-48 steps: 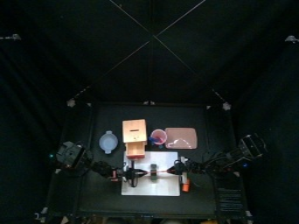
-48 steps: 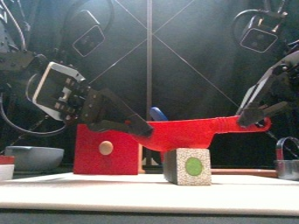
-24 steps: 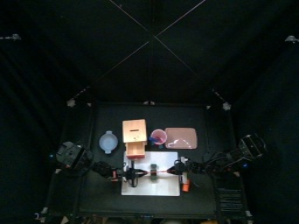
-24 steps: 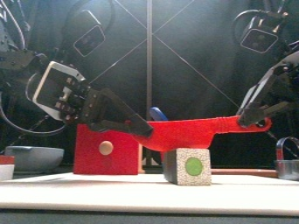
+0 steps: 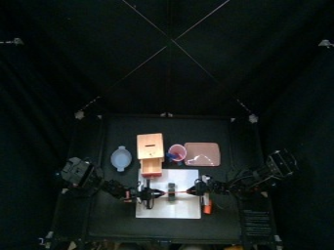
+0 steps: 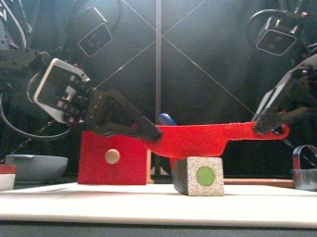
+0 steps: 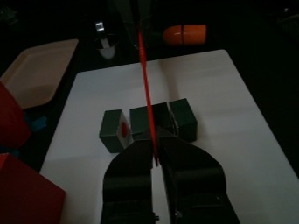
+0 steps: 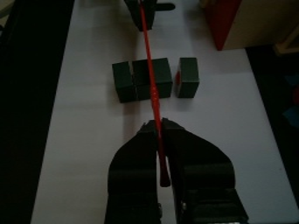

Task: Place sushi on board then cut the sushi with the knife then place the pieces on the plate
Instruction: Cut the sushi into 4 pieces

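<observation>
Front view, starting at the far left: the blue-grey bowl [image 6: 31, 167] sits on the table, and beside it the wooden box [image 6: 111, 157] shows its red drawer front. Above that box my left gripper [image 6: 146, 132] slants down, jaws pinched together on the blade end of the red knife [image 6: 205, 139]. The knife runs level across the middle, edge down, right over the sushi roll [image 6: 198, 175], and I can't tell whether it touches the top. The roll stands on the white cutting board [image 6: 158, 205], near its middle. From here I see only its end face, pale and speckled with a round green centre. My wrist views show it as three dark blocks side by side in a tight row with narrow gaps between them, and the knife is a thin red line crossing that row. Over on the right, my right gripper [image 6: 262, 127] is clamped on the knife's handle end. From above, the pink tray [image 5: 202, 153] lies behind the board, to the right of the box, well apart from the roll.
</observation>
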`<move>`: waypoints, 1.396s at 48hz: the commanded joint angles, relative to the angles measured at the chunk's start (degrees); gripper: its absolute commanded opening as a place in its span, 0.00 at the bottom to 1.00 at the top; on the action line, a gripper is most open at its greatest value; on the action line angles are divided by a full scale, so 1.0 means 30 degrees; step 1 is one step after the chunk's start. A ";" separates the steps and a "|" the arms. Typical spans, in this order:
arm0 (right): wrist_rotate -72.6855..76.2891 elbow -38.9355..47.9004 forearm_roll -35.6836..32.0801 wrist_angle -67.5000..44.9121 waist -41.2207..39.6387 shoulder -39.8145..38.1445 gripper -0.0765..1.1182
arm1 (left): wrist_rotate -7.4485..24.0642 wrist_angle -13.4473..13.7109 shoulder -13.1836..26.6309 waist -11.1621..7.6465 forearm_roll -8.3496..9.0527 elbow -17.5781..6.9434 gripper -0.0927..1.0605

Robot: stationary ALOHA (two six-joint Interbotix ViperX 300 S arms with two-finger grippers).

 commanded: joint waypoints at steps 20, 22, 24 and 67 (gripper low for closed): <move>0.0059 -0.0322 0.0732 -0.0088 -0.0176 0.1729 0.33 | -0.0029 0.1025 0.1260 -0.0205 -0.0967 -0.0352 0.40; 0.0059 -0.0381 0.0791 -0.0117 -0.0176 0.1963 0.33 | 0.0000 0.1172 0.1348 -0.0205 -0.1055 -0.0352 0.40; 0.0059 -0.0439 0.0791 -0.0117 -0.0176 0.2051 0.33 | 0.0000 0.1260 0.1377 -0.0205 -0.1113 -0.0352 0.40; 0.0059 -0.0322 -0.0176 0.2930 0.0205 -0.1260 0.33 | 0.1289 0.1230 -0.0615 -0.1172 -0.1289 -0.0967 0.40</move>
